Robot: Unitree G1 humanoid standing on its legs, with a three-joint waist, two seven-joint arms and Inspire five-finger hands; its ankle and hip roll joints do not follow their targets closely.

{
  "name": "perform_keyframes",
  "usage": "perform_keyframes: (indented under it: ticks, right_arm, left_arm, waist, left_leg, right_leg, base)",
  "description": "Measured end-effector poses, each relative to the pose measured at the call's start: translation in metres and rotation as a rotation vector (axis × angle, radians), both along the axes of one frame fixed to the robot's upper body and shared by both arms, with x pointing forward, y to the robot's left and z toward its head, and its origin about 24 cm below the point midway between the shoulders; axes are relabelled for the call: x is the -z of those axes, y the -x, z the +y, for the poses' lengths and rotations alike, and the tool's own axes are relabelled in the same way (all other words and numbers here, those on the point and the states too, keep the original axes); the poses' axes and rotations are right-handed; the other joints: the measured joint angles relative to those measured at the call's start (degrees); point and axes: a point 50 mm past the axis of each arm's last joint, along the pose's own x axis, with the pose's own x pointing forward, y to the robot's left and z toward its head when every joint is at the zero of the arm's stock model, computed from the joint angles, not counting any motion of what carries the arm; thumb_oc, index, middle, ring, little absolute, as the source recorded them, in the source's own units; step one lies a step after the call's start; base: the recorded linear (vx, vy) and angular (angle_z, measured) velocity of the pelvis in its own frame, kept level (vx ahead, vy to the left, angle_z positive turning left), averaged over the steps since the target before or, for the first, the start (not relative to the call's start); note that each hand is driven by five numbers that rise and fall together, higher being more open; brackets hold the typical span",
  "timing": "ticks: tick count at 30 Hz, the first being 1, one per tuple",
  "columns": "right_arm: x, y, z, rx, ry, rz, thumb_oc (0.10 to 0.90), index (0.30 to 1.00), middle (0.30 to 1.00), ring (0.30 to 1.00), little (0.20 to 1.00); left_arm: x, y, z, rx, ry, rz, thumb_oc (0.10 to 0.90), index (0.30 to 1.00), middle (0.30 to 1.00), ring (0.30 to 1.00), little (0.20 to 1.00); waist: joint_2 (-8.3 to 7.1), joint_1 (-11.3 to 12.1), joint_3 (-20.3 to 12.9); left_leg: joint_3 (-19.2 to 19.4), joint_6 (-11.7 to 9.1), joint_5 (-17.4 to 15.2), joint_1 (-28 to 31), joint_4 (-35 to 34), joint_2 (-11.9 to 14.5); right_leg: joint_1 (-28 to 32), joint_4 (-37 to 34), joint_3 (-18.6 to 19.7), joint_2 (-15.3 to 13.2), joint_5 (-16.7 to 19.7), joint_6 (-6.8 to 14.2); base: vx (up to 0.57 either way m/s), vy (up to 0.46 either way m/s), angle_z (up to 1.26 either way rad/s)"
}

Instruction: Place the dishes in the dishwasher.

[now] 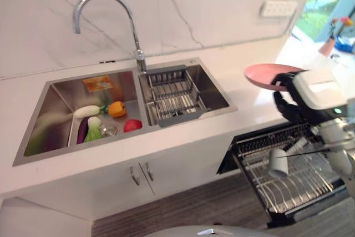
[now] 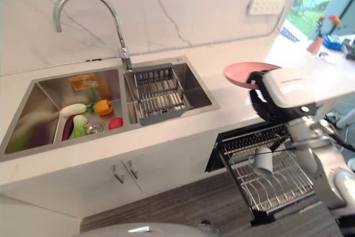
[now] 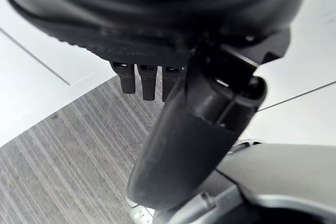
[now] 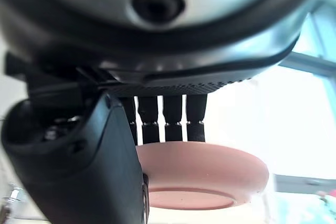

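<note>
Plate (image 1: pixel 267 76) gripped above the counter (image 1: pixel 244 112).
Right hand (image 2: pixel 265 104) held the pink plate, fingers (image 4: pixel 157 121) on top, thumb beneath, above the counter; left hand (image 3: pixel 194 129) hung with fingers relaxed.

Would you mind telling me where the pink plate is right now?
The pink plate is held in the right robot hand, lifted above the white counter to the right of the sink.
</note>
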Motion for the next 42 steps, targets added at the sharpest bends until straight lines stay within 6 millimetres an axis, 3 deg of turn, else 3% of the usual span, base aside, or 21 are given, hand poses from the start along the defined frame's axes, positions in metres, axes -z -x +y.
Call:
perform_keyframes:
  ticks: [1, 2, 3, 5, 6, 7, 8, 9, 10, 11, 15, 18, 23, 26, 33, 38, 39, 40, 41, 42]
  right_arm:
    - [0.006, -0.005, -0.011, 0.052, 0.012, 0.022, 0.400, 0.300, 0.300, 0.300, 0.300]
    - [0.011, -0.007, -0.016, 0.077, 0.008, 0.040, 0.400, 0.300, 0.300, 0.300, 0.300]
    - [0.014, -0.008, -0.021, 0.105, 0.020, 0.062, 0.400, 0.300, 0.300, 0.300, 0.300]
    - [0.017, -0.008, -0.024, 0.131, 0.023, 0.072, 0.400, 0.300, 0.300, 0.300, 0.300]
    - [0.015, -0.009, -0.023, 0.124, 0.024, 0.063, 0.400, 0.300, 0.300, 0.300, 0.300]
    - [0.016, -0.009, -0.023, 0.122, 0.033, 0.065, 0.400, 0.300, 0.300, 0.300, 0.300]
    - [0.016, -0.008, -0.022, 0.116, 0.039, 0.069, 0.400, 0.300, 0.300, 0.300, 0.300]
    - [0.017, -0.008, -0.019, 0.104, 0.054, 0.070, 0.400, 0.300, 0.300, 0.300, 0.300]
    - [0.018, -0.008, -0.017, 0.093, 0.053, 0.074, 0.400, 0.300, 0.300, 0.300, 0.300]
    - [0.020, -0.011, -0.014, 0.079, 0.053, 0.084, 0.400, 0.300, 0.300, 0.300, 0.300]
    - [0.046, -0.011, -0.025, 0.135, 0.060, 0.219, 0.400, 0.300, 0.300, 0.300, 0.300]
    - [0.077, -0.009, -0.033, 0.178, 0.073, 0.383, 0.400, 0.300, 0.300, 0.300, 0.300]
    - [0.094, -0.007, -0.024, 0.144, 0.056, 0.450, 0.400, 0.300, 0.300, 0.300, 0.300]
    - [0.105, -0.016, -0.022, 0.134, 0.056, 0.481, 0.400, 0.300, 0.300, 0.300, 0.300]
    - [0.100, -0.044, -0.027, 0.173, 0.080, 0.450, 0.400, 0.300, 0.300, 0.300, 0.300]
    - [0.094, -0.069, -0.031, 0.245, 0.026, 0.387, 0.400, 0.300, 0.300, 0.300, 0.300]
    - [0.086, -0.081, -0.031, 0.275, -0.017, 0.347, 0.400, 0.300, 0.300, 0.300, 0.300]
    - [0.081, -0.085, -0.034, 0.299, -0.024, 0.332, 0.684, 0.726, 0.726, 0.726, 0.726]
    - [0.078, -0.088, -0.036, 0.314, -0.024, 0.324, 0.800, 0.900, 0.900, 0.900, 0.900]
    - [0.078, -0.088, -0.036, 0.314, -0.024, 0.324, 0.800, 0.900, 0.900, 0.900, 0.900]
  left_arm:
    - [-0.001, -0.009, -0.001, 0.007, 0.008, -0.025, 0.800, 0.900, 0.900, 0.900, 0.900]
    - [-0.001, -0.013, -0.002, 0.011, 0.015, -0.038, 0.800, 0.900, 0.900, 0.900, 0.900]
    - [-0.002, -0.018, 0.001, 0.004, 0.003, -0.059, 0.800, 0.900, 0.900, 0.900, 0.900]
    - [-0.004, -0.017, 0.009, -0.014, -0.022, -0.065, 0.800, 0.900, 0.900, 0.900, 0.900]
    - [-0.005, -0.018, 0.012, -0.041, -0.028, -0.065, 0.800, 0.900, 0.900, 0.900, 0.900]
    - [-0.005, -0.018, 0.013, -0.054, -0.032, -0.063, 0.800, 0.900, 0.900, 0.900, 0.900]
    - [-0.006, -0.018, 0.015, -0.068, -0.035, -0.070, 0.800, 0.900, 0.900, 0.900, 0.900]
    - [-0.007, -0.020, 0.020, -0.066, -0.045, -0.074, 0.800, 0.900, 0.900, 0.900, 0.900]
    - [-0.008, -0.019, 0.024, -0.064, -0.056, -0.073, 0.800, 0.900, 0.900, 0.900, 0.900]
    - [-0.007, -0.018, 0.021, -0.068, -0.047, -0.067, 0.800, 0.900, 0.900, 0.900, 0.900]
    - [-0.001, -0.009, 0.000, -0.113, 0.021, -0.054, 0.800, 0.900, 0.900, 0.900, 0.900]
    - [-0.001, -0.004, 0.001, -0.182, 0.028, -0.060, 0.800, 0.900, 0.900, 0.900, 0.900]
    - [-0.001, -0.001, 0.001, -0.173, 0.034, -0.069, 0.800, 0.900, 0.900, 0.900, 0.900]
    - [-0.003, -0.004, 0.004, -0.153, 0.038, -0.083, 0.800, 0.900, 0.900, 0.900, 0.900]
    - [-0.001, 0.011, 0.000, -0.132, 0.057, -0.027, 0.800, 0.900, 0.900, 0.900, 0.900]
    - [0.000, -0.003, -0.005, -0.119, 0.076, -0.067, 0.800, 0.900, 0.900, 0.900, 0.900]
    - [-0.001, -0.018, -0.009, -0.099, 0.092, -0.111, 0.800, 0.900, 0.900, 0.900, 0.900]
    - [-0.002, -0.031, -0.013, -0.094, 0.103, -0.147, 0.800, 0.900, 0.900, 0.900, 0.900]
    - [-0.004, -0.040, -0.014, -0.081, 0.109, -0.172, 0.800, 0.900, 0.900, 0.900, 0.900]
    - [-0.004, -0.040, -0.014, -0.081, 0.109, -0.172, 0.800, 0.900, 0.900, 0.900, 0.900]
  waist:
    - [1.47, 1.9, 1.8]
    - [1.93, 3.5, 2.3]
    - [1.30, 3.9, 3.2]
    - [1.31, 4.9, 3.5]
    - [1.13, 4.2, 3.6]
    - [1.07, 3.9, 3.6]
    - [1.02, 4.0, 3.6]
    - [0.45, 4.0, 3.8]
    - [-0.63, 4.0, 3.7]
    - [-1.66, 4.9, 3.6]
    - [2.26, 5.9, 1.8]
    - [2.39, 6.4, 1.1]
    - [2.14, 7.1, 0.8]
    - [2.18, 8.7, 0.0]
    - [2.25, 12.1, 0.5]
    - [3.23, 13.8, 4.0]
    - [4.23, 14.2, 6.3]
    - [5.41, 14.8, 8.2]
    - [6.41, 15.5, 9.5]
    - [6.41, 15.5, 9.5]
  left_leg:
    - [3.9, 1.5, -0.2, -0.2, 0.3, 1.8]
    - [7.1, 2.5, -0.2, -0.2, 0.5, 2.8]
    - [9.8, 2.6, 0.0, 0.0, 0.5, 2.6]
    - [12.8, 2.6, -0.1, 0.4, 0.0, 2.8]
    - [12.9, 2.1, -0.5, 0.3, 0.0, 2.8]
    - [12.7, 2.3, -0.2, 0.4, 0.0, 3.0]
    - [12.1, 2.1, 0.2, 0.4, 0.0, 3.5]
    - [10.4, 1.3, 0.7, 0.4, 0.1, 3.5]
    - [10.1, 0.5, 1.2, 0.5, 0.1, 3.2]
    - [11.1, -1.9, 2.3, 1.0, 0.3, 3.6]
    - [9.9, -3.9, 3.1, 0.8, 0.1, 7.1]
    - [8.4, -5.2, 3.3, 0.4, 0.4, 8.1]
    - [6.2, -5.0, 4.1, -1.2, 0.4, 8.0]
    - [3.3, -4.9, 4.8, -4.0, 0.4, 8.0]
    - [-0.2, -4.5, 6.3, -8.8, 0.5, 7.7]
    - [-2.0, -4.1, 7.8, -12.9, 0.7, 8.0]
    - [-2.5, -3.8, 8.2, -14.3, 0.5, 8.0]
    - [-3.4, -3.6, 8.7, -15.3, 0.5, 7.8]
    - [-3.7, -3.4, 8.9, -15.8, 0.5, 7.7]
    - [-3.7, -3.4, 8.9, -15.8, 0.5, 7.7]
  right_leg:
    - [-3.9, -0.2, -2.3, 1.0, 5.6, 4.5]
    - [-3.7, -2.9, -8.9, 0.7, 7.1, 4.2]
    - [-3.8, -1.6, -19.2, -1.9, 4.7, 1.2]
    - [-3.8, 3.1, -29.4, -7.6, 3.3, -0.1]
    - [-2.5, 4.7, -29.6, -11.4, 3.2, 0.3]
    - [-1.7, 6.8, -26.9, -12.9, 2.8, 0.9]
    - [-1.5, 9.1, -21.2, -13.2, 2.4, 1.5]
    - [-0.5, 9.3, -16.1, -12.0, 2.1, 2.1]
    - [0.4, 8.9, -13.4, -11.1, 2.5, 2.6]
    - [2.8, 3.0, -12.7, -9.0, -1.0, 0.6]
    - [4.5, -2.3, -13.1, -4.0, 0.5, -0.8]
    - [6.0, -4.2, -14.1, -2.7, 0.7, -0.5]
    - [6.0, -4.2, -16.4, -2.8, 0.9, -0.8]
    - [5.7, -4.2, -18.6, -2.7, 0.8, -0.9]
    - [3.5, -4.2, -21.5, -2.5, 1.0, -1.2]
    - [0.7, -3.8, -22.6, -2.0, 1.4, -1.8]
    - [-0.4, -4.1, -23.2, -2.0, 1.9, -2.2]
    - [-0.8, -4.1, -23.7, -1.9, 2.2, -2.5]
    - [-1.0, -4.1, -24.1, -1.9, 2.3, -2.5]
    - [-1.0, -4.1, -24.1, -1.9, 2.3, -2.5]
  base:
    - [-0.15, 0.067, -1.72]
    - [-0.15, 0.052, -1.85]
    - [-0.08, 0.032, -1.26]
    - [-0.05, -0.034, -1.05]
    - [-0.08, -0.069, -0.74]
    - [-0.10, -0.054, -0.44]
    - [-0.09, -0.081, -0.24]
    - [-0.06, -0.132, -0.25]
    - [-0.01, -0.256, -0.39]
    - [0.01, -0.198, -0.42]
    - [0.04, -0.167, -0.18]
    - [0.04, -0.155, 0.13]
    - [0.02, -0.120, 0.25]
    - [-0.02, -0.093, 0.35]
    - [-0.06, -0.052, 0.25]
    - [-0.09, -0.022, 0.21]
    - [-0.10, -0.026, 0.25]
    - [-0.10, -0.027, 0.33]
    - [-0.07, -0.019, 0.21]
    - [-0.04, -0.016, 0.16]
